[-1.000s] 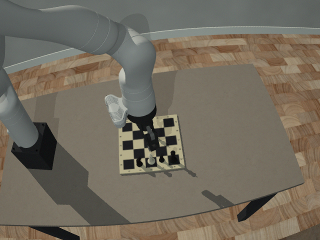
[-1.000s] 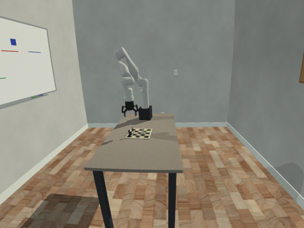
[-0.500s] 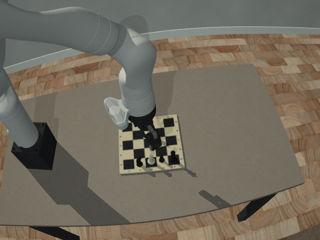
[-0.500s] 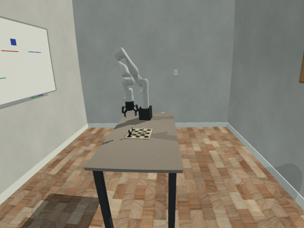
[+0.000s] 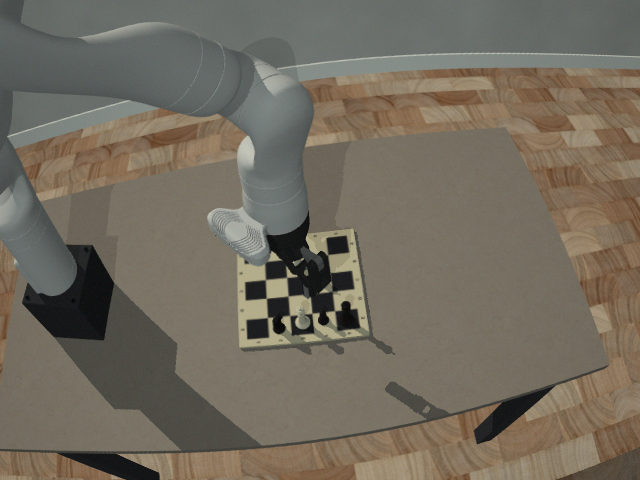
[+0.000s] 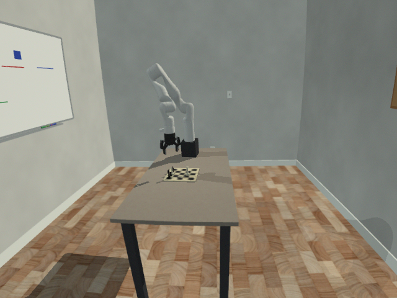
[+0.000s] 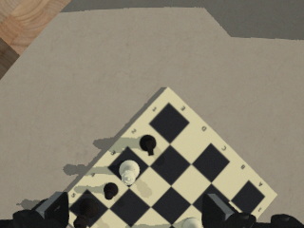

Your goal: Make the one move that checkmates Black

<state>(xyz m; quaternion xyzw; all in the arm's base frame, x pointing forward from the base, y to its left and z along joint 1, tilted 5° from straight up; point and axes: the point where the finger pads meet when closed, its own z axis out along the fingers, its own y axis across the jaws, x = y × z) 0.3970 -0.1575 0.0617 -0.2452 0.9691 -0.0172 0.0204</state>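
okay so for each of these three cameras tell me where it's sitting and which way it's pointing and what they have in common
Top: high above the table, looking steeply down at the chessboard; arm, base and open gripper show.
Exterior: across the room at the table's far end, facing the wall behind the robot; the whole arm shows.
Wrist: on the hand, looking down at the board; only dark fingers at the bottom edge.
Shared: every view holds the board with its white piece among black ones.

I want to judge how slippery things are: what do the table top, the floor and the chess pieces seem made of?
Table top: matte grey-brown, laminate-like, no grain visible.
Floor: end-grain wood blocks, showing ring patterns.
Black pieces and white piece: smooth and uniformly coloured, perhaps plastic or painted wood; too small to tell.
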